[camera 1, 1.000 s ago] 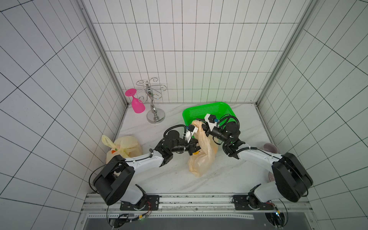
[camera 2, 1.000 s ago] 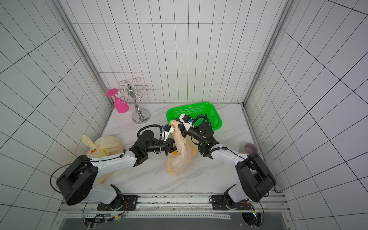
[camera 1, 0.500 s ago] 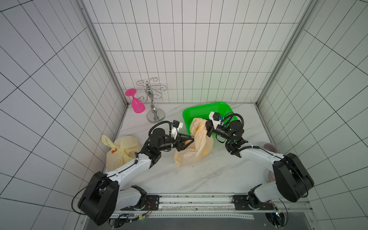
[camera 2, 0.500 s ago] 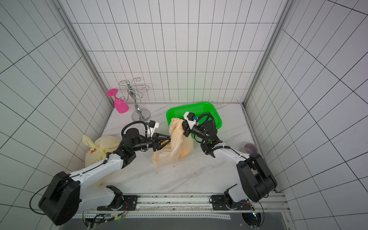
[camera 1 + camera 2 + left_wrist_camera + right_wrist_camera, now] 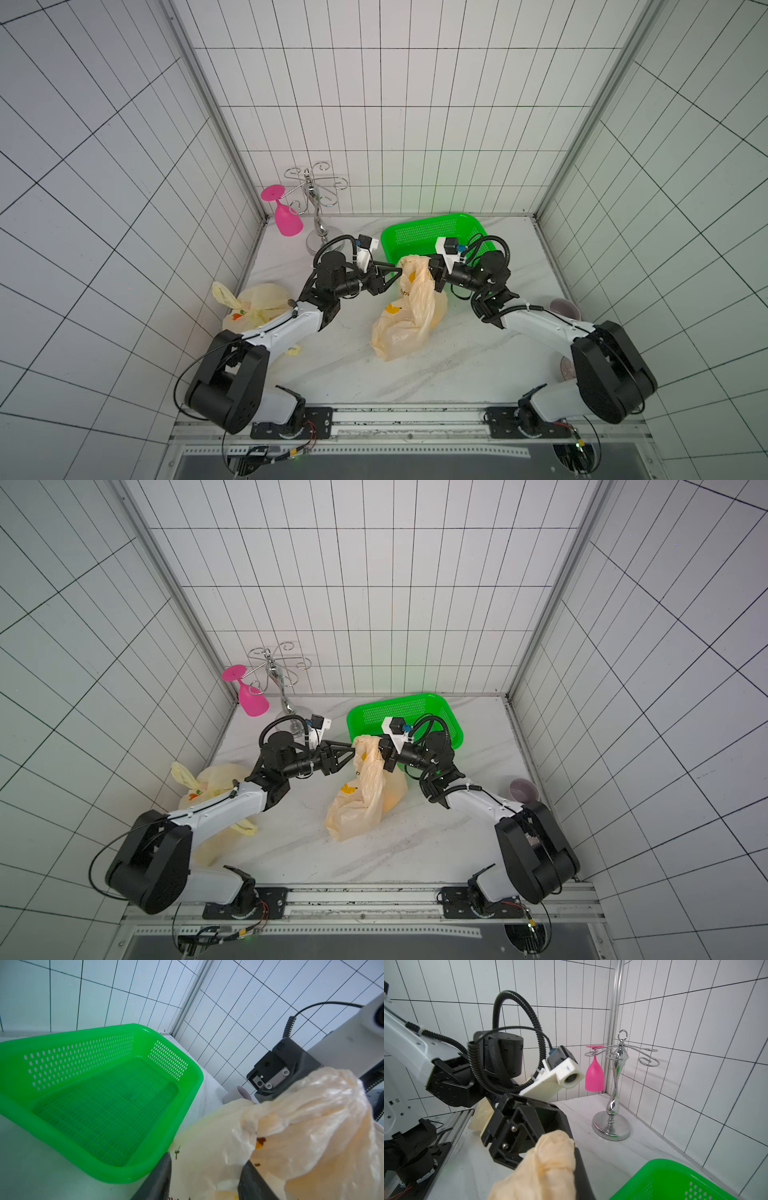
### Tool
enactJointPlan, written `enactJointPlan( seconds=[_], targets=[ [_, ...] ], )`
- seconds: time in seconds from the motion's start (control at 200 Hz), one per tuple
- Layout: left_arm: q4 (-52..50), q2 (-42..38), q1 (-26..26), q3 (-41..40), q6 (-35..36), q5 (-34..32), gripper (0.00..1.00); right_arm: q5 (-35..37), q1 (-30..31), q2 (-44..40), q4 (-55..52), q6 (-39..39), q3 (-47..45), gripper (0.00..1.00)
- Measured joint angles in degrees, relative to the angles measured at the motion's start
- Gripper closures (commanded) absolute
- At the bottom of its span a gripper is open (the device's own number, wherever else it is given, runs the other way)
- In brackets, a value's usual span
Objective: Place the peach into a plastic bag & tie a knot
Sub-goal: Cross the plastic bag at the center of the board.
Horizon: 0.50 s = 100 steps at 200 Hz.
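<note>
Currently, mid-frame, the right tool (image 5: 433,277) tightly pinches the raised neck of the plastic bag (image 5: 409,320) while the left tool (image 5: 398,271) stands astride it, jaws partly spread (peach (image 5: 437,307) glowing orange low inside), so closing off-target could miss the film, spoiling the knot.

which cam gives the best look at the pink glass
The right wrist view: the pink glass looks largest there, seen side-on, hanging bowl-down from the chrome rack. In both top views the glass is smaller and seen from above. The left wrist view does not show it.
</note>
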Motion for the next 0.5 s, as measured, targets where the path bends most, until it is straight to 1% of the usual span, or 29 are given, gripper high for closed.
enactJointPlan(
  seconds=[0.115, 0.195, 0.31, 0.37, 0.5],
  targets=[
    [4.4, 2.0, 0.0, 0.0, -3.3, 1.7, 0.89, -2.6, 0.0, 0.0, 0.1, 1.9, 0.0, 0.93],
    [7.3, 2.7, 0.0, 0.1, -4.9, 2.8, 1.0, -3.7, 0.0, 0.0, 0.9, 3.2, 0.0, 0.91],
    [10.9, 3.1, -0.5, 0.1, -7.4, 3.8, 1.0, -4.4, 0.0, 0.2, 4.0, 6.0, 0.1, 0.86],
    [12.1, 3.3, -1.3, 0.1, -8.2, 3.8, 1.0, -4.5, 0.0, 0.7, 6.1, 7.4, 0.1, 0.82],
    [14.9, 4.3, -4.9, -0.2, -10.3, 3.8, 1.0, -3.3, 0.2, 2.5, 9.2, 9.1, 0.7, 0.75]
  ],
)
